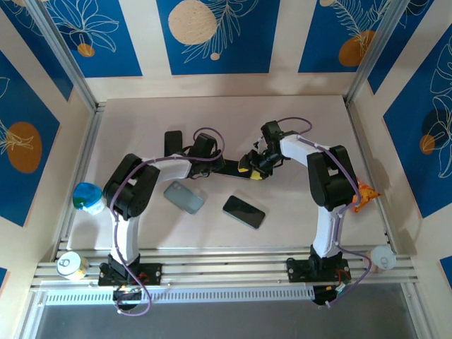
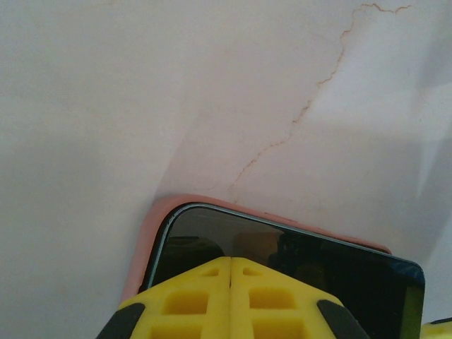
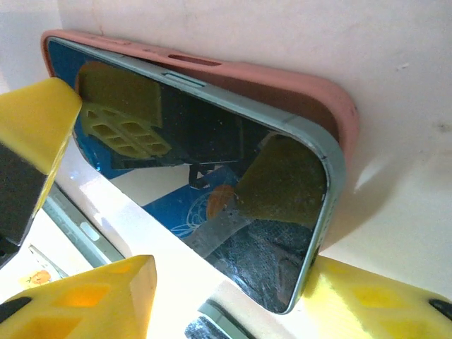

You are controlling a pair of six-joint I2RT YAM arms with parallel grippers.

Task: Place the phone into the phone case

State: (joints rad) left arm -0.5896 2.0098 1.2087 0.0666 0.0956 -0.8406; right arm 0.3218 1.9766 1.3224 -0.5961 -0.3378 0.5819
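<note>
The phone [image 3: 191,162] has a dark glass screen and a grey-green frame, and it lies partly seated in the pink case [image 3: 282,78] at mid table [image 1: 232,167]. Its far long edge and one corner [image 2: 166,219] sit inside the case rim, while its near corner stands raised. My left gripper [image 2: 231,267] is shut, its yellow fingertips resting on the screen [image 2: 296,261]. Around the raised end my right gripper [image 3: 233,282] stands open, and its right finger [image 3: 367,296] touches that corner. From above, the left gripper [image 1: 224,167] and right gripper [image 1: 253,169] meet over the phone.
A grey-blue phone [image 1: 183,197] and a black phone [image 1: 244,211] lie nearer the arm bases. A black object [image 1: 173,141] sits behind the left arm. A blue-white item [image 1: 87,195], a can [image 1: 70,265], an orange item [image 1: 364,194] and a white cup [image 1: 381,258] line the table edges.
</note>
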